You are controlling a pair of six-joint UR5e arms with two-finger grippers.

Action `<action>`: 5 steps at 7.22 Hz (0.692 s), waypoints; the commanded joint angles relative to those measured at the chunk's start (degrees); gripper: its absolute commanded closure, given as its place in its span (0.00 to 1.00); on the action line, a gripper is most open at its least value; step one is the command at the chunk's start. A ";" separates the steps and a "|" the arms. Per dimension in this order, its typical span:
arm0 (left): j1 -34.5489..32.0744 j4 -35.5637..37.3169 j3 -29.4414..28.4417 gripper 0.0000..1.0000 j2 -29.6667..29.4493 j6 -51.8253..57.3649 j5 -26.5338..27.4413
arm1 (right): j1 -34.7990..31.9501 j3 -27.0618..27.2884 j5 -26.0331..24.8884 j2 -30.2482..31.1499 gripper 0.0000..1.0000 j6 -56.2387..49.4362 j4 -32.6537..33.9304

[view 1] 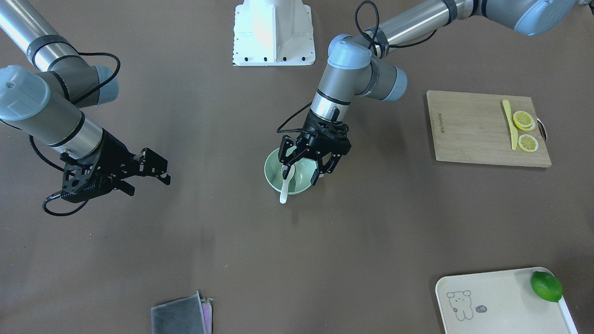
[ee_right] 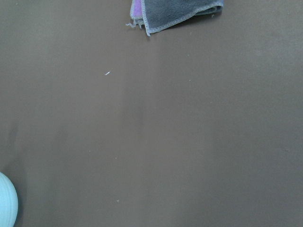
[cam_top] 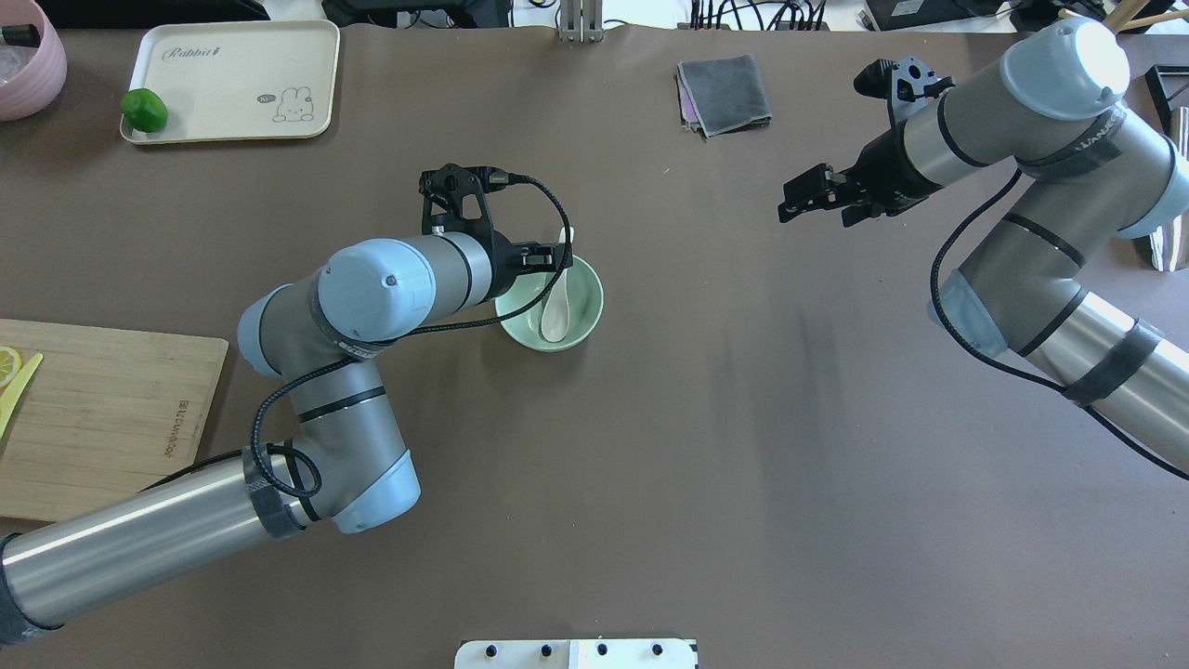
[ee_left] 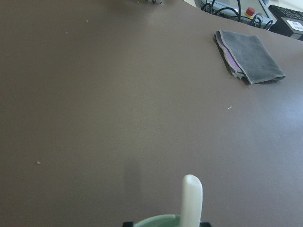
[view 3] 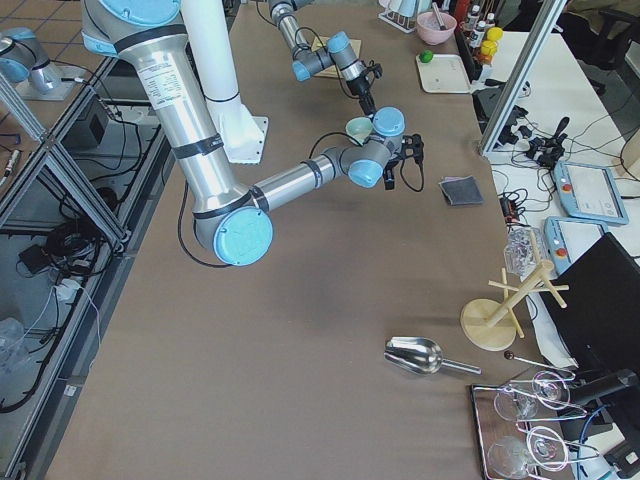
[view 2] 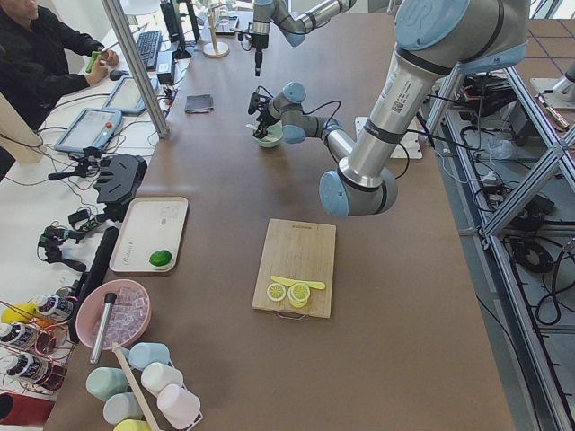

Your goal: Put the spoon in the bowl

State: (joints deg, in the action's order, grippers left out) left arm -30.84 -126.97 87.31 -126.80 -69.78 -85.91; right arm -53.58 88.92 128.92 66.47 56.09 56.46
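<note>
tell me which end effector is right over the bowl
The left end effector, open just above the bowl with the spoon resting in it; the right end effector hangs well away from the bowl.

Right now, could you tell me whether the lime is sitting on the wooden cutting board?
No, the lime sits on the cream tray, while the cutting board holds lemon slices and a yellow knife.

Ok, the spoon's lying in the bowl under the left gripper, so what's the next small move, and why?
Probably lift the left gripper straight up, clear of the bowl. Its jaws look open, and the spoon lies with its scoop inside the bowl, handle leaning over the rim, so it seems released. Rising vertically should avoid knocking the handle.
</note>
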 commanded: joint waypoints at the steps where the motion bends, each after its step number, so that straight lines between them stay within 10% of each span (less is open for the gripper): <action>1: -7.87 13.53 11.52 0.02 3.29 7.33 -9.82 | -5.63 -0.23 5.27 1.55 0.00 -4.74 1.37; 5: -26.84 13.42 16.84 0.02 17.17 24.12 -31.26 | -17.43 3.78 15.22 15.82 0.00 -18.11 1.82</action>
State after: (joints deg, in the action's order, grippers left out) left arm -50.90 -113.31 103.57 -113.52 -51.11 -108.89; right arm -68.75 90.24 142.47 76.01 41.04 58.61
